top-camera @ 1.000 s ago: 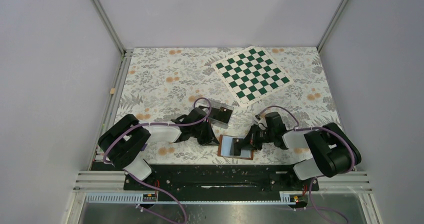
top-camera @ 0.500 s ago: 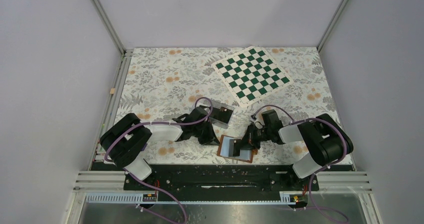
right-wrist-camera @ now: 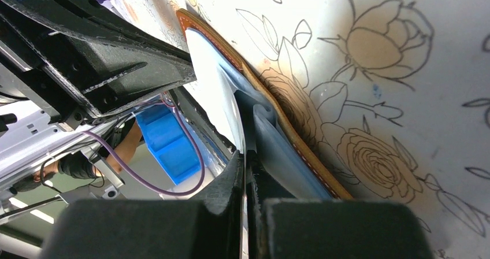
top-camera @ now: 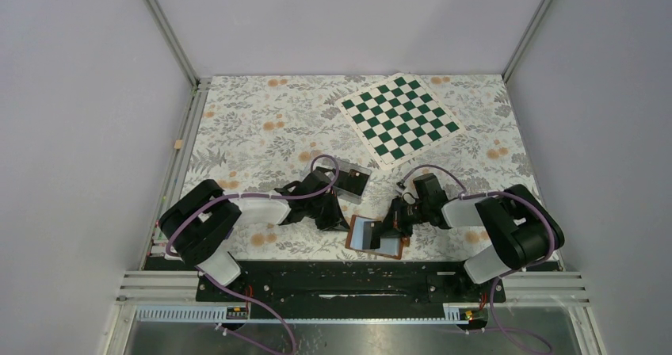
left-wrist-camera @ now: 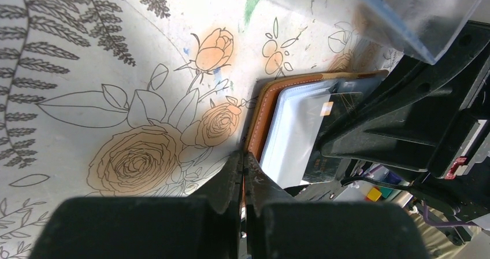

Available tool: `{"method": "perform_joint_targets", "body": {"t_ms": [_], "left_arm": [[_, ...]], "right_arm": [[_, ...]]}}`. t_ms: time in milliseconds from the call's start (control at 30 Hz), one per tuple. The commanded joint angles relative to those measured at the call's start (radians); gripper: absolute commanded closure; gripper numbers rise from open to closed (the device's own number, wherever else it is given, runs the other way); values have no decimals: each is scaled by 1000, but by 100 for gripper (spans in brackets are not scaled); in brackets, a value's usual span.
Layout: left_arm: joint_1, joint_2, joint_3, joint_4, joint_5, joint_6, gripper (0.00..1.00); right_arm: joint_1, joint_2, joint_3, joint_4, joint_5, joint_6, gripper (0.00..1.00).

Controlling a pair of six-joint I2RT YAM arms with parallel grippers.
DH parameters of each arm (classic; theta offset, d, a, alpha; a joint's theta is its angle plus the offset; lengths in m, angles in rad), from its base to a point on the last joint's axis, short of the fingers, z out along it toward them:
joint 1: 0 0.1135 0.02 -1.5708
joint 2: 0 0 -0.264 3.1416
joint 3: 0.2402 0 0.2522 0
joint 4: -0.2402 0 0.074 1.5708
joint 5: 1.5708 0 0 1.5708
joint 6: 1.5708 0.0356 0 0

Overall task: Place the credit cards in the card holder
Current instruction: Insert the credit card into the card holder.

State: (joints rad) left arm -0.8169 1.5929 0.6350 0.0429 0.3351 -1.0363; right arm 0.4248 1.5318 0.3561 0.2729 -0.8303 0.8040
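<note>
The tan-brown card holder (top-camera: 394, 250) lies open at the near table edge, its pale sleeves (top-camera: 366, 233) showing. My left gripper (top-camera: 343, 225) is shut on its left leather edge (left-wrist-camera: 261, 117), and its fingertips (left-wrist-camera: 233, 167) pinch the cover. My right gripper (top-camera: 390, 227) is shut on a thin dark credit card, seen edge-on between the fingers (right-wrist-camera: 245, 152), and holds it into the sleeves (right-wrist-camera: 215, 88). In the left wrist view the card's chip end (left-wrist-camera: 327, 108) lies on a sleeve (left-wrist-camera: 294, 134). More dark cards sit in the clear box (top-camera: 349, 182).
A green-and-white chessboard (top-camera: 400, 118) lies at the back right. The clear plastic box stands just behind my left gripper. The black arm-base rail (top-camera: 341, 280) runs along the near edge, close to the card holder. The walls of the enclosure stand on both sides.
My right gripper has stayed at the open card holder with the card. The card holder has turned slightly. My left gripper has stayed on its edge.
</note>
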Motion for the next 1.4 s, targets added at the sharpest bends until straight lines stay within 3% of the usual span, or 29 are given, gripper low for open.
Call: {"method": "perform_joint_targets", "body": {"t_ms": [0, 733, 1367], "left_arm": [[-21, 6, -8, 21, 30, -25, 100], [-41, 21, -24, 79, 38, -54, 100], [-57, 28, -13, 76, 30, -57, 100]], "right_arm": [[12, -13, 5, -63, 97, -45, 100], [12, -68, -19, -3, 130, -30, 100], [22, -10, -42, 98, 103, 15, 100]]}}
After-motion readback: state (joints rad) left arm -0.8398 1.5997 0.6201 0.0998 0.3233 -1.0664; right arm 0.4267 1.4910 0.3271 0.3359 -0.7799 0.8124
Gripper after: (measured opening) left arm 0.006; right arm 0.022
